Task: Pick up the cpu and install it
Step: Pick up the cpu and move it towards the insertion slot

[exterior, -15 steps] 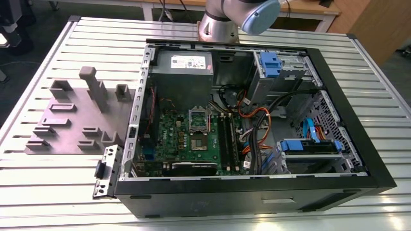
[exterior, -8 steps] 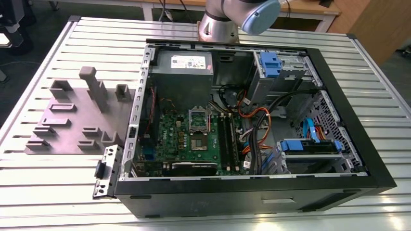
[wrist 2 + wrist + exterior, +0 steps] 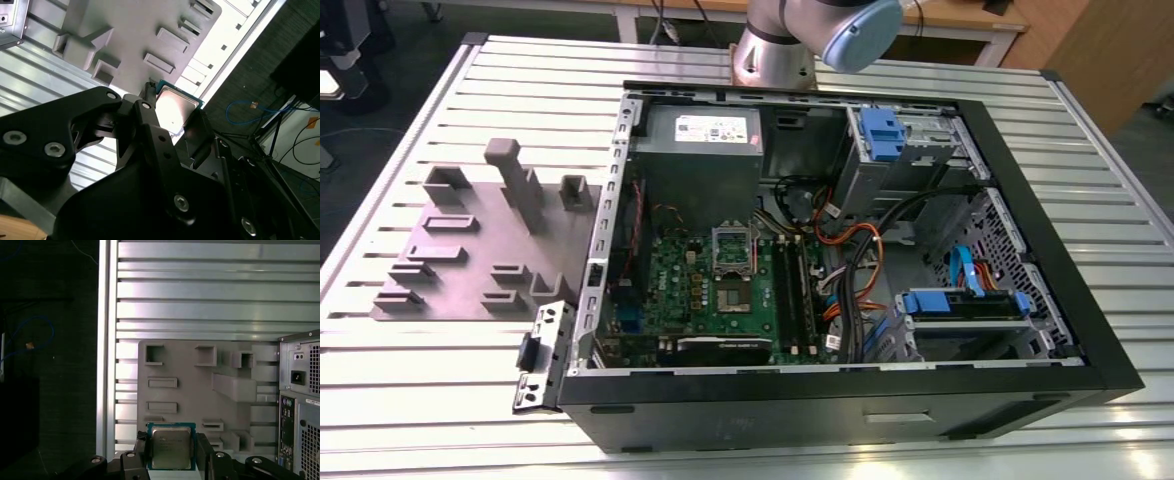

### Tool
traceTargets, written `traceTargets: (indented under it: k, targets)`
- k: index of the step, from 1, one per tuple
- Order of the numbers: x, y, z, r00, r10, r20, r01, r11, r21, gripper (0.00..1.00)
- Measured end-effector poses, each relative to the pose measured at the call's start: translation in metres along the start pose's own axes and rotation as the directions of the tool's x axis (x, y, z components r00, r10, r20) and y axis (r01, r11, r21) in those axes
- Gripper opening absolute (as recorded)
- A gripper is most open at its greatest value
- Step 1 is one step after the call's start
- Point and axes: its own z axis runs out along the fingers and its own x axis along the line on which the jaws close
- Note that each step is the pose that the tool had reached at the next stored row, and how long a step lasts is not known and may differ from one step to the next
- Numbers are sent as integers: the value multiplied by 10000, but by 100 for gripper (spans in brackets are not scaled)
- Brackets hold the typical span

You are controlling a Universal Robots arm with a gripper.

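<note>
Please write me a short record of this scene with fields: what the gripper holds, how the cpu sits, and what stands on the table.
gripper: shut on the cpu
cpu position: clamped by two opposite edges between the fingers, metal top towards the camera in both wrist views, not installed yet
fixture plate: grey, lying on the table, at the exterior view's left of the case; apart from the cpu
computer case: side open, motherboard exposed

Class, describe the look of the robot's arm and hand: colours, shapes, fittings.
The arm is a silver-grey metal tube with a rounded pale blue joint cap. The hand is matte black, built of angular linked plates fastened with silver screws.
</note>
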Motion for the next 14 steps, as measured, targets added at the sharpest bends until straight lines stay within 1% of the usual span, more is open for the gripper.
traceTargets:
  k: [9, 14]
  targets:
    - [0, -84, -1, 10000, 0, 0, 0, 10000, 0, 47]
    - [0, -114, -1, 10000, 0, 0, 0, 10000, 0, 47]
